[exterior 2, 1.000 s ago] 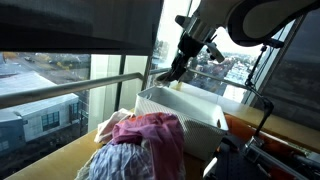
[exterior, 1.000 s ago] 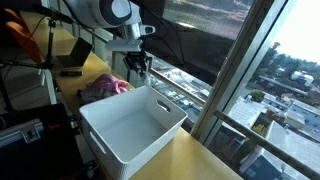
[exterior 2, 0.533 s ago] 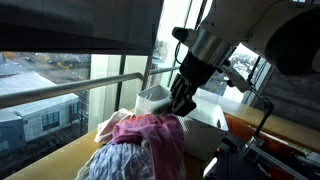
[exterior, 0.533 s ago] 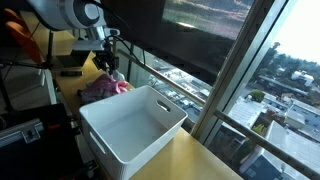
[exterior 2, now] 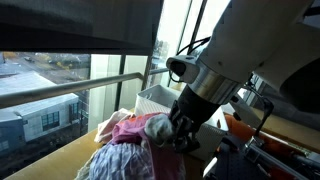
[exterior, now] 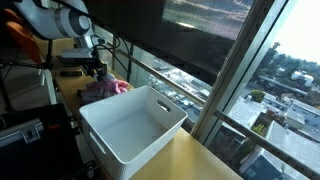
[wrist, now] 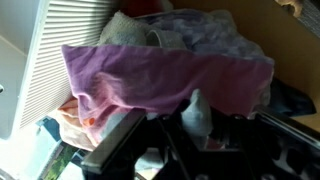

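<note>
- Closed gripper (exterior: 97, 70), fingertips drawn nearly together, with a white cloth pinched between them.
- In the wrist view, gripper (wrist: 195, 115) low in the frame, the white cloth standing up at its middle.
- Directly below and ahead of the fingertips: a pile of clothes (exterior: 108, 88), its pink cloth (wrist: 170, 75) on top, stretched across the wrist view.
- Very close over the pile of clothes (exterior 2: 135, 135) in an exterior view, with the gripper (exterior 2: 183, 140) at the edge that faces the arm; cannot tell whether touching or just above.
- Beyond the pink cloth from the gripper, a grey cloth (wrist: 125, 30); down beside the gripper, under the pink cloth's hem, a pale orange cloth (wrist: 80, 115).
- Off to one side of the gripper, just beside the pile: a white bin (exterior: 105, 140), upright, with its slatted wall (wrist: 45, 50) at the edge of the wrist view.
- In an exterior view, the white bin (exterior 2: 160, 97) behind the gripper.
- Under the pile and the bin, below the gripper: a wooden table (exterior: 190, 160).
</note>
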Controlling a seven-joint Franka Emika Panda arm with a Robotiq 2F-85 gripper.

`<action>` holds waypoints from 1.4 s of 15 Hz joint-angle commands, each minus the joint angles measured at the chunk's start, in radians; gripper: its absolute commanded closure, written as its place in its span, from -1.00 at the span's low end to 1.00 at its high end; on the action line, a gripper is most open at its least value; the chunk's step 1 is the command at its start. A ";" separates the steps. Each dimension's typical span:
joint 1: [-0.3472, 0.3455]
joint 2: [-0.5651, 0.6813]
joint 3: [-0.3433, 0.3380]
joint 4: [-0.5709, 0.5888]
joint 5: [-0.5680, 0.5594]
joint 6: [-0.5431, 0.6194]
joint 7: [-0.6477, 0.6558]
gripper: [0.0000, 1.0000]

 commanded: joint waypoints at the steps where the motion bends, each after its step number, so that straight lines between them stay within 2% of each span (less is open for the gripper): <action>1: -0.010 0.128 -0.060 0.130 -0.070 0.009 0.001 0.94; 8: -0.050 0.265 -0.147 0.367 -0.016 -0.013 -0.084 0.94; 12: -0.054 0.307 -0.162 0.423 0.000 -0.015 -0.090 0.94; 15: -0.051 0.316 -0.165 0.415 0.021 -0.018 -0.083 0.94; 21: -0.002 0.204 -0.157 0.258 0.029 -0.029 -0.030 0.94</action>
